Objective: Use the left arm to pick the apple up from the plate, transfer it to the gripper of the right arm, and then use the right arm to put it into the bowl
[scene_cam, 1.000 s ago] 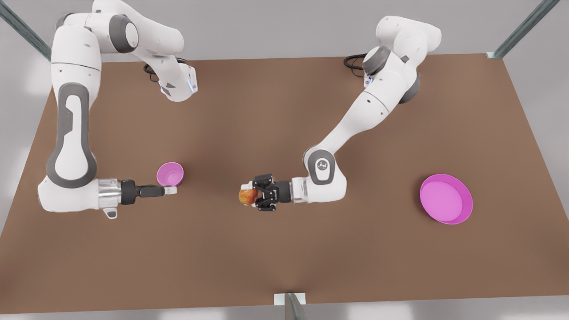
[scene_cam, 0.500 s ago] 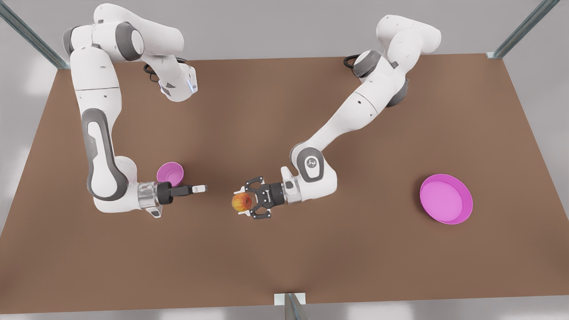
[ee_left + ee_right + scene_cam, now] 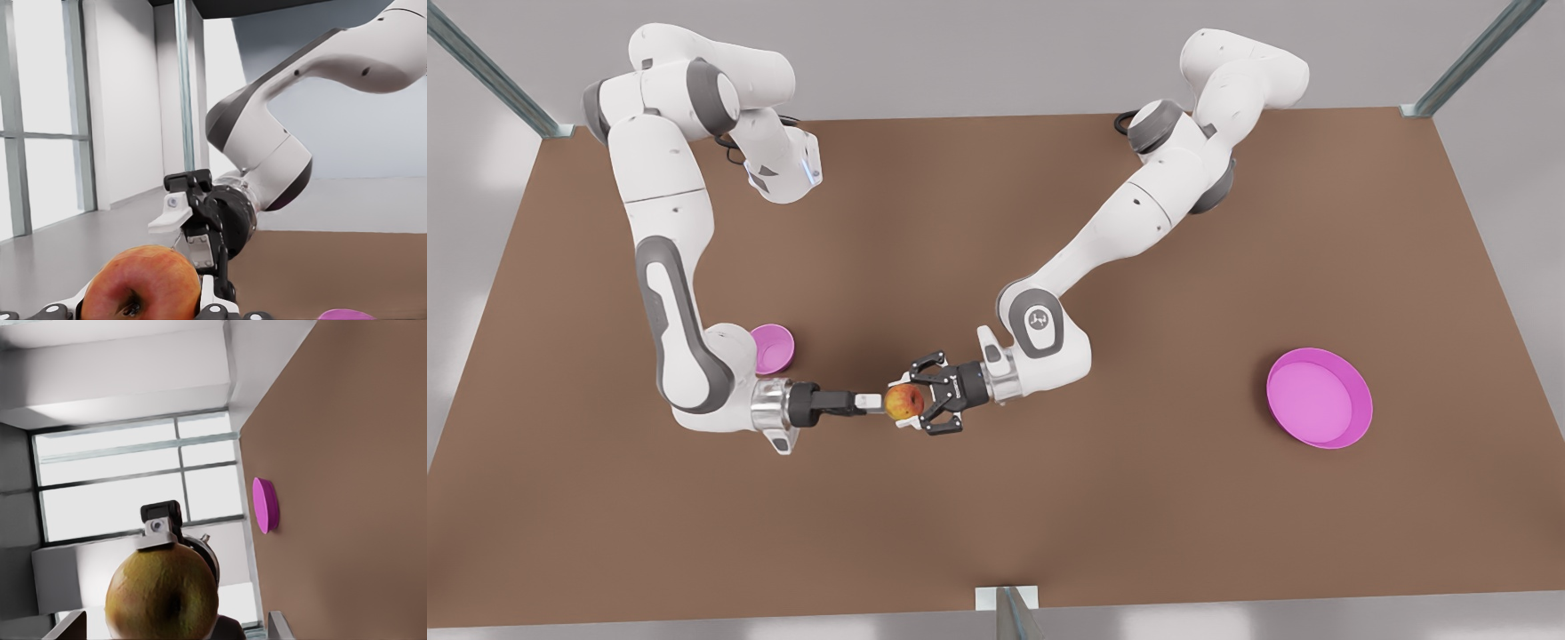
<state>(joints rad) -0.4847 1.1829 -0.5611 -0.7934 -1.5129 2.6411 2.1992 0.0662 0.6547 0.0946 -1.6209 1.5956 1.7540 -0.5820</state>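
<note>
Item: apple (image 3: 904, 402), held mid-air between 2 grippers.
Your left gripper (image 3: 911, 407) is clamped on it; your right gripper (image 3: 869, 402) meets it with fingers (image 3: 66, 625) spread either side, above the table (image 3: 996, 498).

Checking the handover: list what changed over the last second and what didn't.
The right gripper swept from beside the bowl toward the front view's right until its fingers reach the apple. The left gripper, holding the apple, eased a little toward it. Bowl and plate stayed put.
</note>
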